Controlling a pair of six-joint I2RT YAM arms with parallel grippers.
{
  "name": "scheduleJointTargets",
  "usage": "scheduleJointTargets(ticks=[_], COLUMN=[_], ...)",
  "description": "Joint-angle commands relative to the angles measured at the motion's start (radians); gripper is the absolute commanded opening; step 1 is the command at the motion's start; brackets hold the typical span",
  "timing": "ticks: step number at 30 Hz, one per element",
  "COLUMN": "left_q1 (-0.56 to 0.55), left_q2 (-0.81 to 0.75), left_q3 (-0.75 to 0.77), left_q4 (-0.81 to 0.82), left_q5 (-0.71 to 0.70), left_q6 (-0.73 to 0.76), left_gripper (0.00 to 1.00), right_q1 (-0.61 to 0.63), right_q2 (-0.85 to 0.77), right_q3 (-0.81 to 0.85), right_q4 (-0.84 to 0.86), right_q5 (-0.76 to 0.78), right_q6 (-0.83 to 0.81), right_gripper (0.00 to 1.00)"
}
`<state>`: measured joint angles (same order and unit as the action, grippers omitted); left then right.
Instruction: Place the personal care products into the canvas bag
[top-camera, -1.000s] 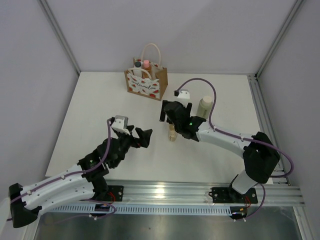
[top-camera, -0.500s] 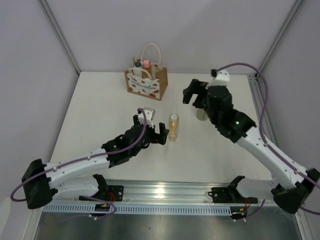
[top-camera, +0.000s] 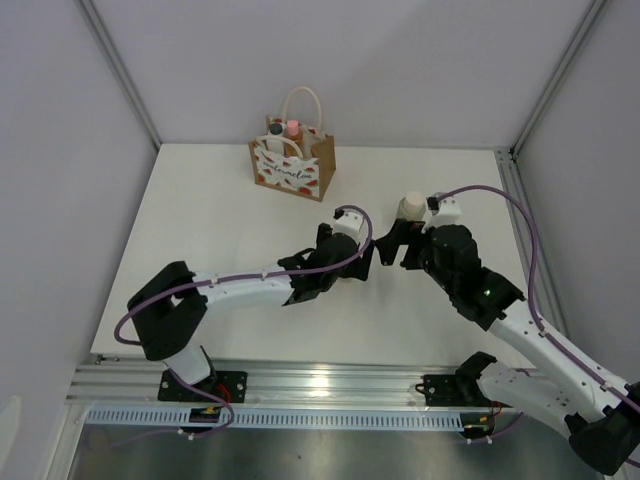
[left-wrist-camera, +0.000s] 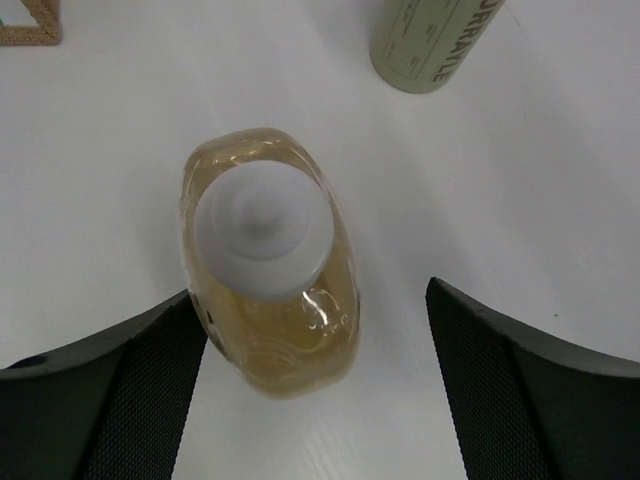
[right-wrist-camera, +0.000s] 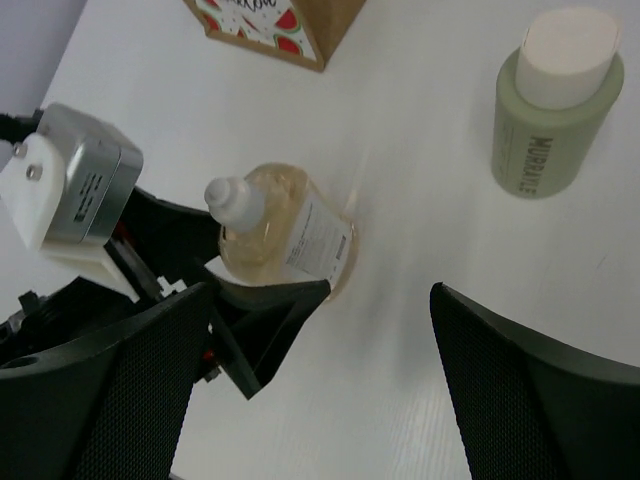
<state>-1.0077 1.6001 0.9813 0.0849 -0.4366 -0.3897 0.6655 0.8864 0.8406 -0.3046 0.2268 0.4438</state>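
The amber bottle with a white cap (left-wrist-camera: 268, 300) stands upright between the open fingers of my left gripper (left-wrist-camera: 312, 335). The left finger is right beside it and the right finger stands apart. In the top view my left gripper (top-camera: 358, 262) hides it. It also shows in the right wrist view (right-wrist-camera: 290, 238). My right gripper (top-camera: 397, 240) is open and empty, just right of the amber bottle. The olive-beige bottle with a cream cap (top-camera: 410, 207) stands behind it. The canvas bag (top-camera: 292, 168) stands at the back and holds the peach bottle (top-camera: 293, 128) and the black-lidded jar (top-camera: 274, 128).
The olive-beige bottle (right-wrist-camera: 553, 112) stands close behind and right of the amber one, also seen in the left wrist view (left-wrist-camera: 435, 40). The bag's printed front (right-wrist-camera: 270, 18) is at the top of the right wrist view. Grey walls and metal rails enclose the white table (top-camera: 200, 230).
My left gripper has reached right to straddle the amber bottle. My right arm lifted and moved right, and now hangs next to the amber bottle, open.
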Motion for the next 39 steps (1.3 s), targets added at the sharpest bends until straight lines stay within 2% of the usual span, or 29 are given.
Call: scheduleJointTargets(ticks=[1, 10, 14, 15, 16, 17, 21, 25, 29, 33, 39], left_q1=[0.0, -0.002, 0.0, 0.0, 0.0, -0.002, 0.001, 0.021, 0.118, 0.23, 0.329], left_q2=[0.049, 0.15, 0.155, 0.156, 0.159, 0.161, 0.147, 0.075, 0.02, 0.02, 0.058], left_q3=[0.065, 0.036, 0.01, 0.002, -0.006, -0.009, -0.023, -0.006, 0.109, 0.232, 0.376], left_q4=[0.052, 0.261, 0.346, 0.366, 0.38, 0.394, 0.408, 0.401, 0.28, 0.141, 0.085], left_q5=[-0.048, -0.149, -0.171, -0.169, -0.168, -0.171, -0.188, -0.202, -0.099, -0.022, -0.002], left_q6=[0.017, 0.1, 0.117, 0.118, 0.12, 0.12, 0.118, 0.169, 0.149, 0.156, 0.216], left_gripper=[0.89, 0.78, 0.64, 0.53, 0.47, 0.31, 0.01, 0.0, 0.0, 0.0, 0.0], right_q1=[-0.001, -0.001, -0.001, 0.0, -0.001, -0.001, -0.001, -0.001, -0.001, -0.001, -0.001], right_q2=[-0.041, -0.098, -0.121, -0.13, -0.133, -0.138, -0.152, -0.167, -0.182, -0.193, -0.228], right_q3=[-0.026, -0.07, -0.077, -0.077, -0.078, -0.078, -0.08, -0.084, -0.094, -0.095, -0.098], right_q4=[0.081, 0.099, 0.094, 0.094, 0.094, 0.094, 0.09, 0.091, 0.094, 0.093, 0.088], right_q5=[-0.047, -0.08, -0.066, -0.066, -0.067, -0.069, -0.066, -0.073, -0.072, -0.084, -0.087], right_q6=[0.004, 0.01, 0.003, 0.003, 0.003, 0.001, 0.001, 0.006, 0.012, 0.022, 0.03], right_gripper=[0.93, 0.93, 0.94, 0.93, 0.93, 0.94, 0.93, 0.93, 0.93, 0.94, 0.94])
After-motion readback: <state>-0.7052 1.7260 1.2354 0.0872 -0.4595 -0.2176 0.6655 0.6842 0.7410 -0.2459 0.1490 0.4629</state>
